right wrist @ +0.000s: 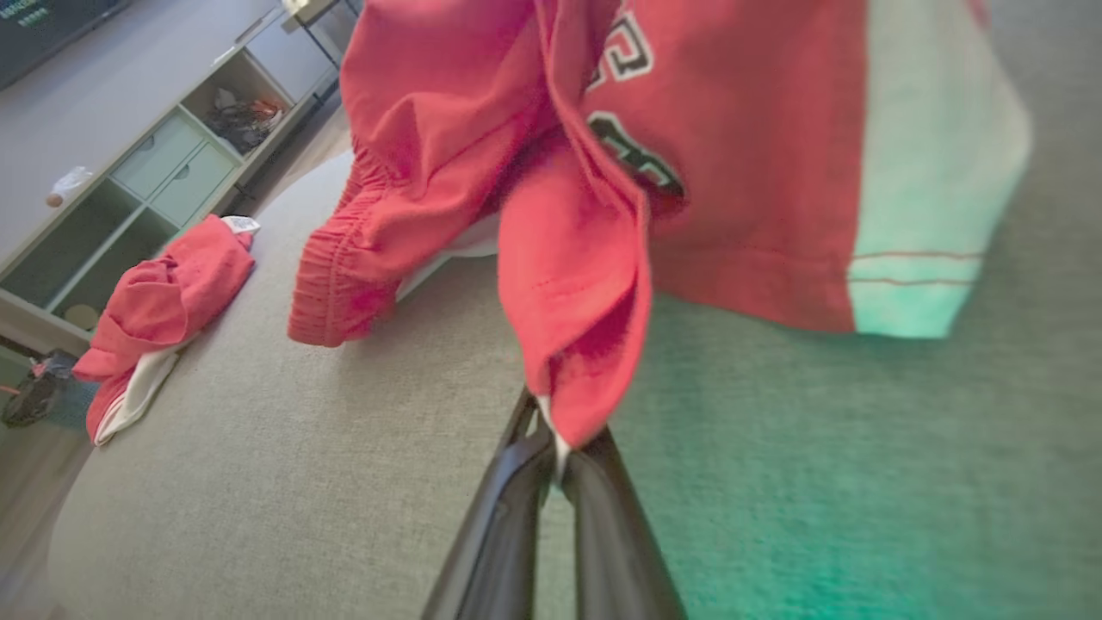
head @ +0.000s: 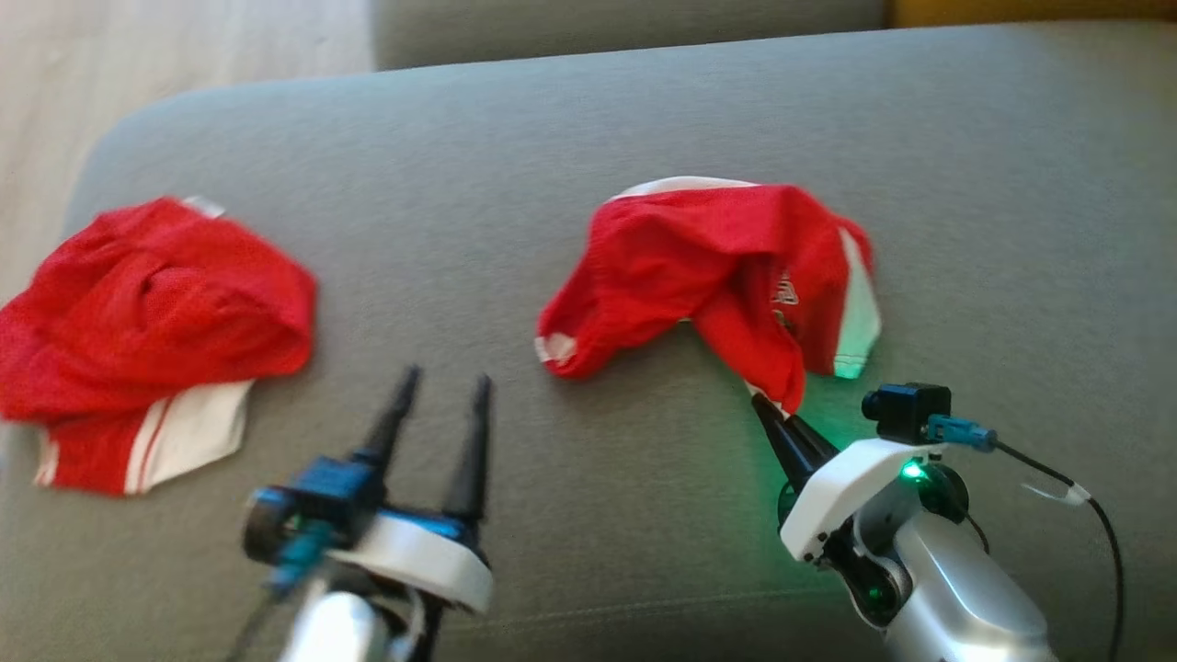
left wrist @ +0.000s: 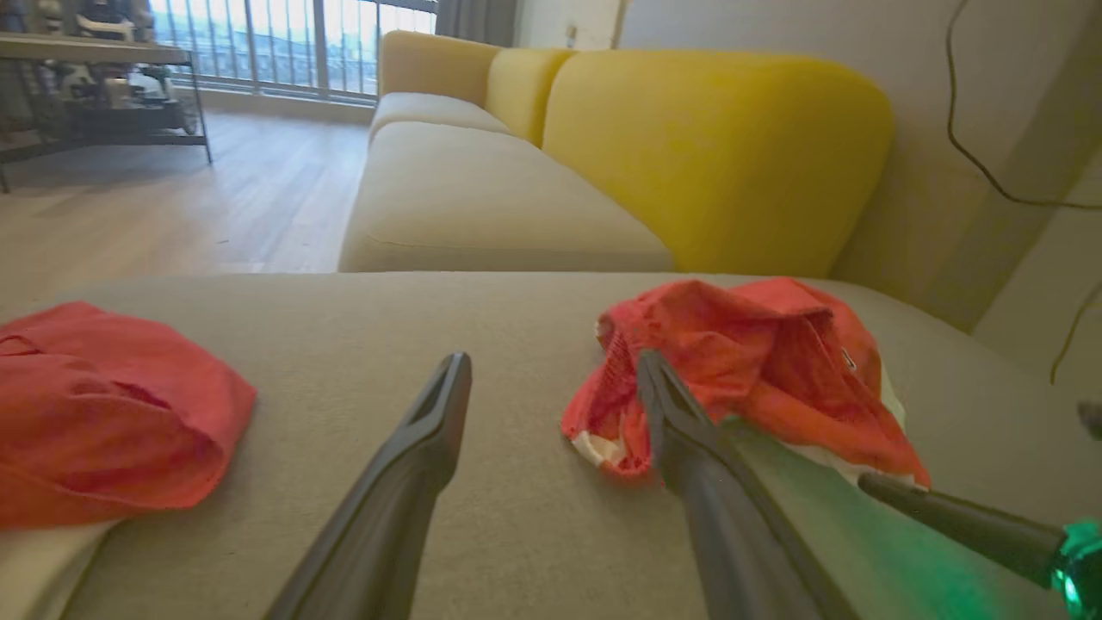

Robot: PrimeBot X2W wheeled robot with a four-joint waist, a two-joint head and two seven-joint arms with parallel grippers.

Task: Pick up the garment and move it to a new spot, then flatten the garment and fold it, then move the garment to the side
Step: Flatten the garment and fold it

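Observation:
A crumpled red garment (head: 726,276) with white side panels lies on the grey cushion (head: 588,138), right of centre. My right gripper (head: 771,409) is shut on its near hanging corner. In the right wrist view the fingers pinch that red hem (right wrist: 568,405), and the garment (right wrist: 689,155) shows printed lettering. The left wrist view has the garment (left wrist: 758,370) just beyond my right-hand finger. My left gripper (head: 443,382) hovers open over bare cushion between the two red cloths, with nothing between its fingers.
A second red and white garment (head: 138,340) lies bunched at the cushion's left end, by the rounded edge. A yellow sofa (left wrist: 620,146) stands beyond the cushion. Wooden floor (left wrist: 172,198) and a shelf unit (right wrist: 155,181) lie past the left side.

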